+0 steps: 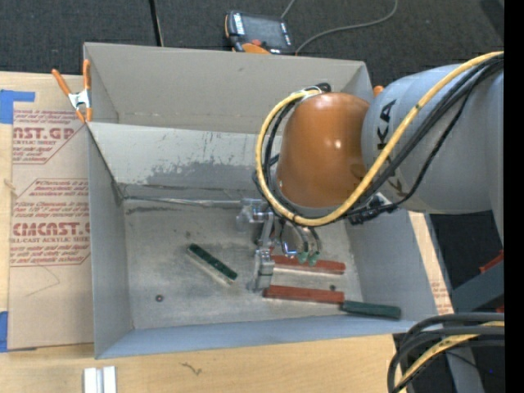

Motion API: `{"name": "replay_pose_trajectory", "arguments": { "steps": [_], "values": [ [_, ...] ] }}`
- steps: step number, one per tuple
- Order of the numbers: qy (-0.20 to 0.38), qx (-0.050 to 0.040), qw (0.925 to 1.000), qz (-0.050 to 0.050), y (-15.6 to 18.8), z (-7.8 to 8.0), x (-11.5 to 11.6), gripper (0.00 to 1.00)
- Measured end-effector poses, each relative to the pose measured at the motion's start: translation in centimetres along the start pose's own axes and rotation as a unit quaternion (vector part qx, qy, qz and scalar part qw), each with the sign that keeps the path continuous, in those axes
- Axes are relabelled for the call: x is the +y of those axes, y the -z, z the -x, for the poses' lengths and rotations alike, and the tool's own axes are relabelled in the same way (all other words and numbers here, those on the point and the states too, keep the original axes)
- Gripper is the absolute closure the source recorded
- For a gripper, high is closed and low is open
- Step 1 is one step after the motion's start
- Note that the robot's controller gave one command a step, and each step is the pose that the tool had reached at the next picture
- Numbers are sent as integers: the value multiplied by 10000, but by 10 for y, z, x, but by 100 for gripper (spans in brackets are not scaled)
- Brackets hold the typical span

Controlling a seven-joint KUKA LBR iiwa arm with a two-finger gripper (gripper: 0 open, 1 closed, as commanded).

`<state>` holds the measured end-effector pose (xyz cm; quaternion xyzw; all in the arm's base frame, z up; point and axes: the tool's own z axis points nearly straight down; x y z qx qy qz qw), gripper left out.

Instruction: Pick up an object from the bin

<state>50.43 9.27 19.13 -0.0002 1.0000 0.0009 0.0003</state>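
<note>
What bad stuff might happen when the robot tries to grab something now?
1. The gripper sits low between the dark green stick and the left ends of the upper red stick and lower red stick, so it might come up with nothing.
2. These sticks lie flat on the bin floor, so one may slip away instead of lifting.
3. The two red ones lie close together; reaching for one may knock the other aside.

Left of the bin (pixel 106 219), a brown board (pixel 41 277) carries red print, cut off in places: "CAST.GP" near its top and, lower, "-CAST ACRYLIC". Above the bin's right side, the arm (pixel 442 137) shows black letters "KA".
</note>
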Motion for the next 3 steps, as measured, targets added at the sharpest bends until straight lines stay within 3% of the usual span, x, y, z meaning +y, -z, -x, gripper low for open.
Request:
{"name": "replay_pose_trajectory", "arguments": {
  "steps": [1, 2, 3],
  "values": [
    [-397, 25, 9992, -5, -126, 36, -9, 0],
    [-396, 6, 9992, 1, -121, 37, -8, 100],
    [-376, -32, 9993, 12, 40, -18, 42, 100]
  ]
}}
